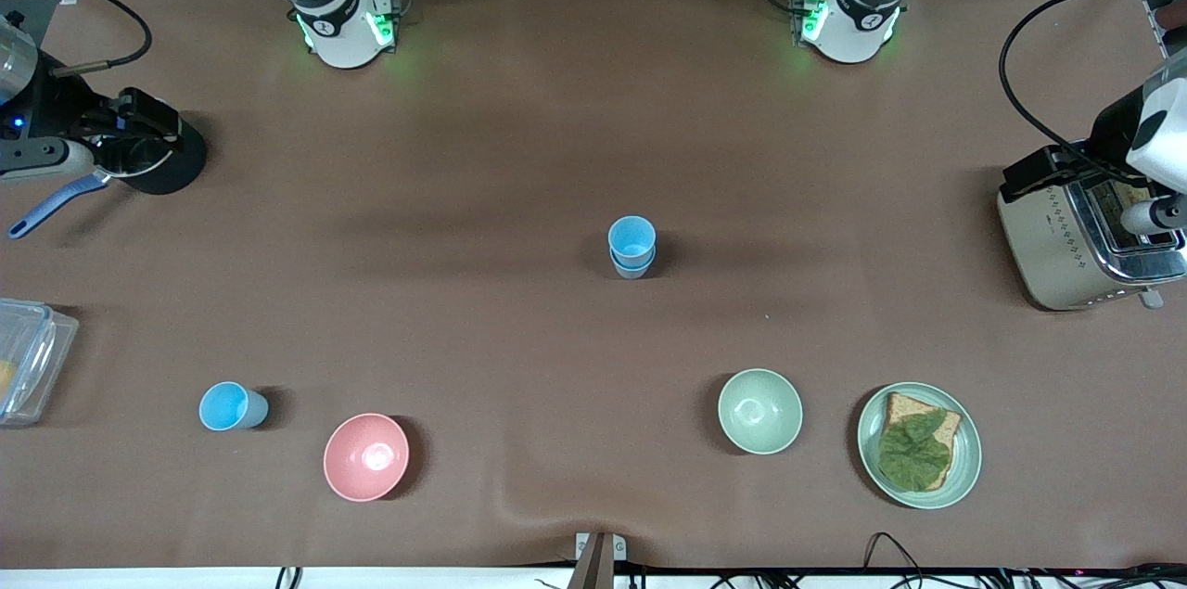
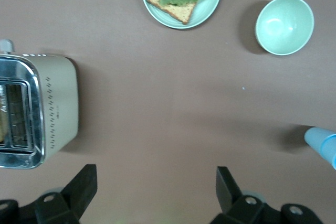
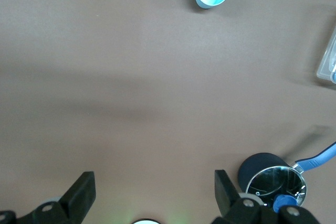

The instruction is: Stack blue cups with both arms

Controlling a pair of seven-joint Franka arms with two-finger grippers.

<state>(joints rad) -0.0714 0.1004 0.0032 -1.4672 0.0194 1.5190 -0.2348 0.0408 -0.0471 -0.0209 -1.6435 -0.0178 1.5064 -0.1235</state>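
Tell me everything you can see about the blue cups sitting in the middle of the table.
The stacked blue cups are two small light-blue tumblers that look like plain plastic, one nested inside the other, so a second rim shows just below the top one. The stack stands upright, mouth up, with a pale blue inside. It rests on the brown table near its middle, farther from the front camera than the pale green bowl. Nothing else touches it, and no pincer is near it. The left wrist view catches only its edge.

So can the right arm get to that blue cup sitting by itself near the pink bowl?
Probably yes. The right gripper is open, and only bare table lies between it and the lone blue cup; the pink bowl stands apart from it.
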